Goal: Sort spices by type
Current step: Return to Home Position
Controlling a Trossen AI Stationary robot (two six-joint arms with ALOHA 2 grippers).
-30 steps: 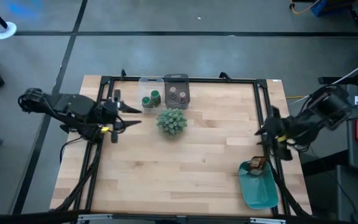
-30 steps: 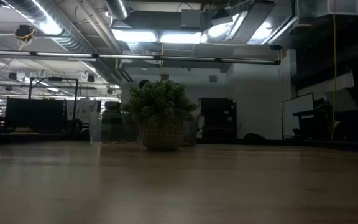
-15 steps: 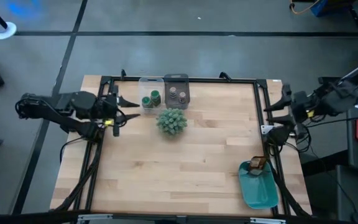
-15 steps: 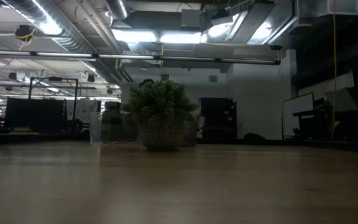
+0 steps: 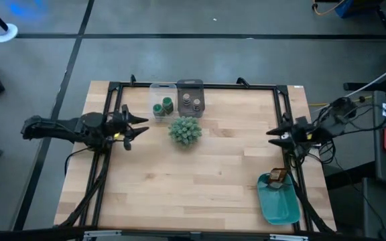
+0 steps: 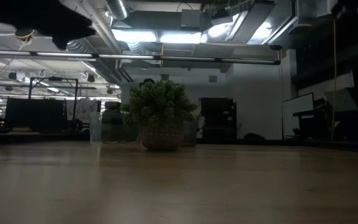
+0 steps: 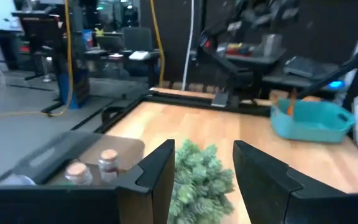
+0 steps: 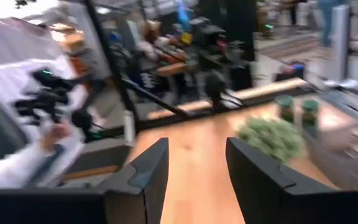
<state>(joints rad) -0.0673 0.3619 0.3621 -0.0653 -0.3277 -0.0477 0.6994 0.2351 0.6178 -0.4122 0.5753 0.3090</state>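
Nearest, a blue bin (image 5: 281, 206) is holding an orange packet (image 5: 277, 176) at the table's front right corner. Midway back, the left gripper (image 5: 143, 126) and right gripper (image 5: 273, 136) are hovering near opposite side edges, fingers spread and carrying nothing, the spiky ball (image 5: 185, 130) sitting between them. Farthest, two green jars (image 5: 167, 104) are standing in a clear bin (image 5: 154, 89) and two grey-brown jars (image 5: 187, 100) in the dark bin (image 5: 190, 83) just beside it. They are probably light, rigid and slick-sided, each asking for a pinch across the body under the cap.

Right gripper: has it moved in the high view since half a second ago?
Yes. The right gripper moved left, from beyond the right edge of the table to over that edge, now roughly in line with the teal bin.
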